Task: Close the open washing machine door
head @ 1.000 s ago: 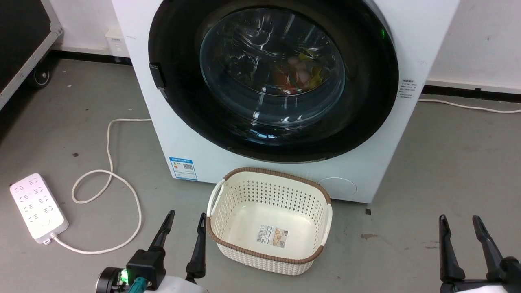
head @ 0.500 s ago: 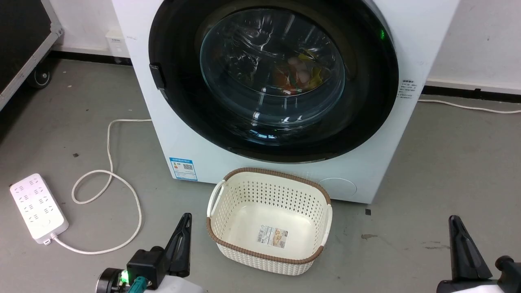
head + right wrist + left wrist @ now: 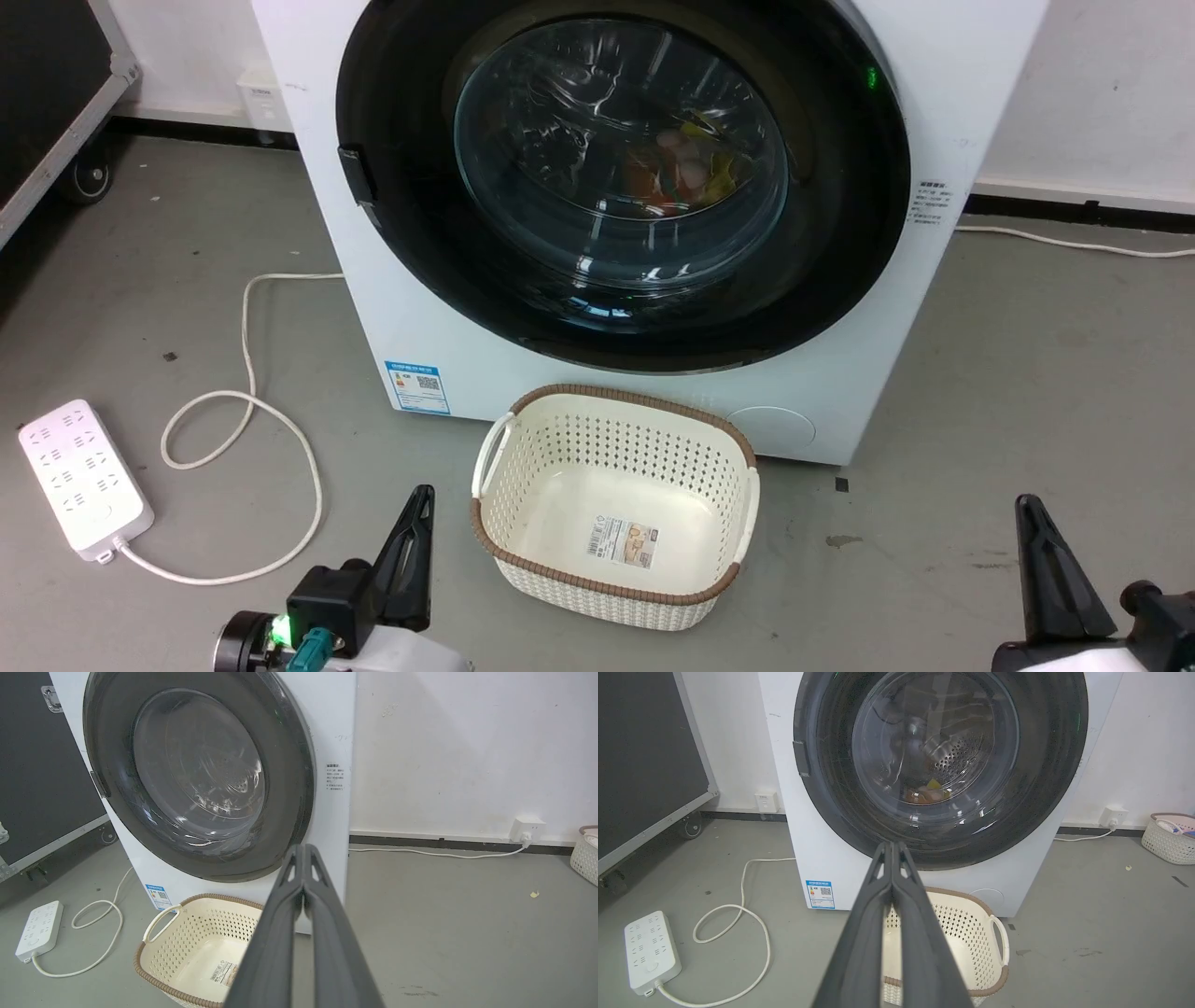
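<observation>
At the lower left of the head view the left gripper [image 3: 420,511] hangs low over the floor, fingers pressed together on nothing, just left of the basket [image 3: 611,397] and apparently parked out of the way. In the upper centre the washing machine door [image 3: 621,177] lies flat against the white front, seemingly shut, though whether the latch has caught cannot be seen. At the lower right the right gripper [image 3: 1034,527] likewise has its fingers closed and empty, well apart from the door, suggesting no push is needed.
</observation>
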Controlling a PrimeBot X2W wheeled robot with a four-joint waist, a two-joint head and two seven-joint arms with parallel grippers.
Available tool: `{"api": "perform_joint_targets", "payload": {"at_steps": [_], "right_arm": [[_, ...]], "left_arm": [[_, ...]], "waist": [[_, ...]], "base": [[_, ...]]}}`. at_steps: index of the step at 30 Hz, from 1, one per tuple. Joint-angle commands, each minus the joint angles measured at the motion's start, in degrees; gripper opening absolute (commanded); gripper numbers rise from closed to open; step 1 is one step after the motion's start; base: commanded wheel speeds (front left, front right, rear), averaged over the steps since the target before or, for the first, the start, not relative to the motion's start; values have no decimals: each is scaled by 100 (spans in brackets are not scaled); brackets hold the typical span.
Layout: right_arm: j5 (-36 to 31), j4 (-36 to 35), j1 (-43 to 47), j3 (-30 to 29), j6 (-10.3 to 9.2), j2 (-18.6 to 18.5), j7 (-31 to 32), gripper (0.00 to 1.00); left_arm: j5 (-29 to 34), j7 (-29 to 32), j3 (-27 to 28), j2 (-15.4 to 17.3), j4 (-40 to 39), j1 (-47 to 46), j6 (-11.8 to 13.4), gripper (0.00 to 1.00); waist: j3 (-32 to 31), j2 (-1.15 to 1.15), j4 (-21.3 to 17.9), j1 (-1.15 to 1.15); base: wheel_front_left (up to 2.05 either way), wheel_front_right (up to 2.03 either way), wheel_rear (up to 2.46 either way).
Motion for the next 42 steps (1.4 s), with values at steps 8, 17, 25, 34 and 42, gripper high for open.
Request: {"api": "perform_joint_targets", "payload": {"at_steps": [8, 17, 25, 34, 42], "right_arm": [[-102, -24, -118, 67, -1, 6, 121, 0], [-156, -31, -164, 122, -1, 8, 227, 0], [-205, -37, -204, 171, -2, 10, 321, 0], [-259, -44, -249, 226, -2, 12, 427, 0], [-307, -50, -290, 275, -2, 13, 521, 0]], "left_arm": [[86, 116, 73, 0, -87, -7, 63, 0], [129, 222, 122, -1, -151, -10, 86, 0], [166, 316, 166, -1, -207, -12, 106, 0], [209, 421, 216, -2, -270, -14, 129, 0], [246, 515, 259, -3, -326, -16, 150, 0]], "waist": [[5, 0, -22, 0], [11, 0, -46, 0], [16, 0, -68, 0], [22, 0, -92, 0], [27, 0, -113, 0]], "base": [[0, 0, 0], [0, 0, 0], [0, 0, 0], [0, 0, 0], [0, 0, 0]]}}
